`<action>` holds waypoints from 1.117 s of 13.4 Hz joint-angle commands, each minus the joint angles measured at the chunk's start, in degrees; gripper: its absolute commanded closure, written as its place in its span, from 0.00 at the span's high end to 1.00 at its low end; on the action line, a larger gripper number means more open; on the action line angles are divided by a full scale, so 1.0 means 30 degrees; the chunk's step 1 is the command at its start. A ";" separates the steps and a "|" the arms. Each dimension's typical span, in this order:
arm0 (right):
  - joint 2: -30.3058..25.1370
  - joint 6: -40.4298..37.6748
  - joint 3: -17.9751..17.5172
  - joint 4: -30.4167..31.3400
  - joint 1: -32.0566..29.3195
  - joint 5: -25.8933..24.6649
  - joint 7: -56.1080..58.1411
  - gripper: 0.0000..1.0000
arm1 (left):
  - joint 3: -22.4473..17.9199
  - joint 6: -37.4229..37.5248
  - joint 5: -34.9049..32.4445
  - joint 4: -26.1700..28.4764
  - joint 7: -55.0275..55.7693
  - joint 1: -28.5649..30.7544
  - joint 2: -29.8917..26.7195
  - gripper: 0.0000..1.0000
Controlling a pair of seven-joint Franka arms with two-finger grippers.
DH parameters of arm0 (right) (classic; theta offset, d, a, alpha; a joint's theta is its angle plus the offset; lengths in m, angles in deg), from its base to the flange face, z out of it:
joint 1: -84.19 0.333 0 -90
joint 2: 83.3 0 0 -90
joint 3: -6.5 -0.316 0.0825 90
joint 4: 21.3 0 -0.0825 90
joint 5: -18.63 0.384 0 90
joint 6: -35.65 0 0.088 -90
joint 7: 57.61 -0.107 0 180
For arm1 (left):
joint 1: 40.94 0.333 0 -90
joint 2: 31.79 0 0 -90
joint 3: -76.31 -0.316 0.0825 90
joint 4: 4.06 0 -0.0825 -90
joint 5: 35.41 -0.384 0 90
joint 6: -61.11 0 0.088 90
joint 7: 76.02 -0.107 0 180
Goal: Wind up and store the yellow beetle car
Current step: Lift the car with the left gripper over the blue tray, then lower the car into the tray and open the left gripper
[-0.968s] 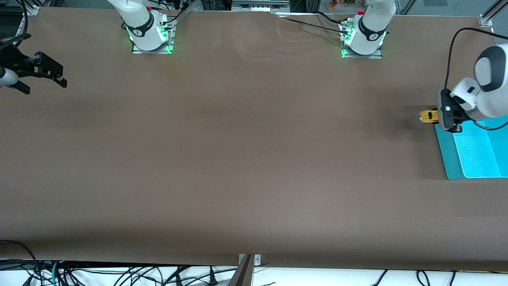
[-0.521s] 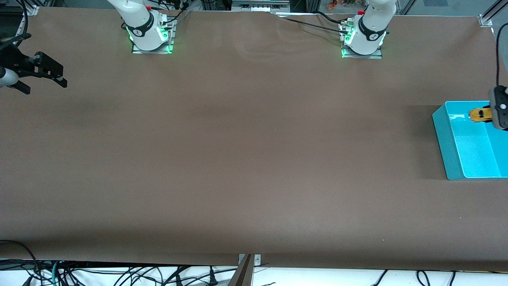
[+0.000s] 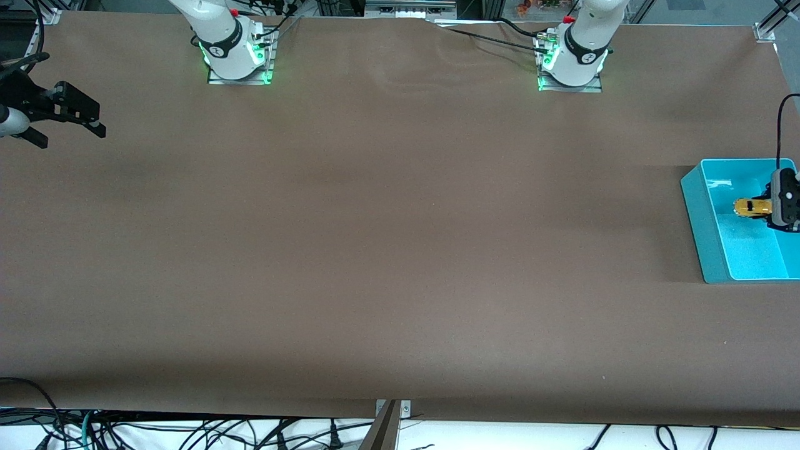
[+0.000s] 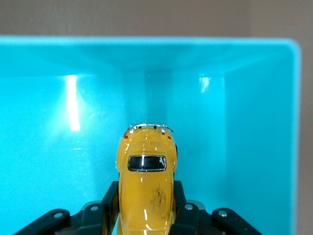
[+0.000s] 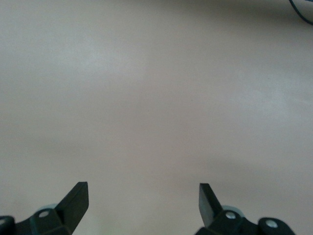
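right gripper (image 3: 94, 125): over the brown table (image 3: 375, 250) at the right arm's end; it waits there, holding nothing.
right fingers (image 5: 76, 196): spread wide apart, only bare table top between them in the right wrist view.
open room: the wide middle of the table carries nothing from one arm's end to the other.
teal bin (image 3: 703, 225): sits at the left arm's end of the table, its top open and part of it cut by the picture edge in the front view; its walls stand up on every side seen.
yellow beetle car (image 3: 749, 207): held over the inside of the teal bin, clear of the walls.
car axis (image 4: 145, 186): long axis runs straight out from the gripper, along the table's length; the free end points toward the right arm's end. Roof up, dark window (image 4: 146, 163) and chrome bumper at the free end.
left gripper (image 3: 765, 207): over the bin, fingers (image 4: 110, 200) clamped on the car's two flanks.
left arm pose: wrist pointing nearly straight down, reaching in from the picture edge.
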 commanded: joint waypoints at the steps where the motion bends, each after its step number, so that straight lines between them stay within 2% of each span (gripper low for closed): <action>1: -0.0018 -0.0301 0.0053 -0.0325 0.0082 -0.0019 -0.0066 1.00 | 0.0209 -0.0973 -0.0549 -0.0683 -0.1022 0.0663 0.1077 0.17; 3: -0.0018 -0.0301 0.0053 -0.0325 0.0082 -0.0019 -0.0066 1.00 | 0.0209 -0.1299 -0.0520 -0.0654 -0.1055 0.0781 0.1432 0.17; 5: -0.0018 -0.0301 0.0053 -0.0325 0.0082 0.0010 -0.0066 1.00 | 0.0238 -0.1271 -0.0491 -0.0595 -0.1171 0.0782 0.1433 0.30; 6: -0.0018 -0.0301 0.0053 -0.0325 0.0082 0.0010 -0.0066 1.00 | 0.0238 -0.1270 -0.0346 -0.0595 -0.1375 0.0811 0.1433 0.42; 7: -0.0018 -0.0301 0.0053 -0.0325 0.0082 0.0010 -0.0095 1.00 | 0.0238 -0.1270 -0.0228 -0.0595 -0.1406 0.0840 0.1433 0.99; 11: -0.0018 -0.0330 0.0082 -0.0325 0.0082 -0.0047 -0.0066 1.00 | 0.0354 -0.0979 -0.0198 -0.0625 -0.1232 0.0899 0.1055 1.00; 15: -0.0018 -0.0330 0.0082 -0.0325 0.0082 0.0011 -0.0095 1.00 | 0.0968 0.1857 -0.0110 -0.0976 0.0783 0.0752 -0.1109 1.00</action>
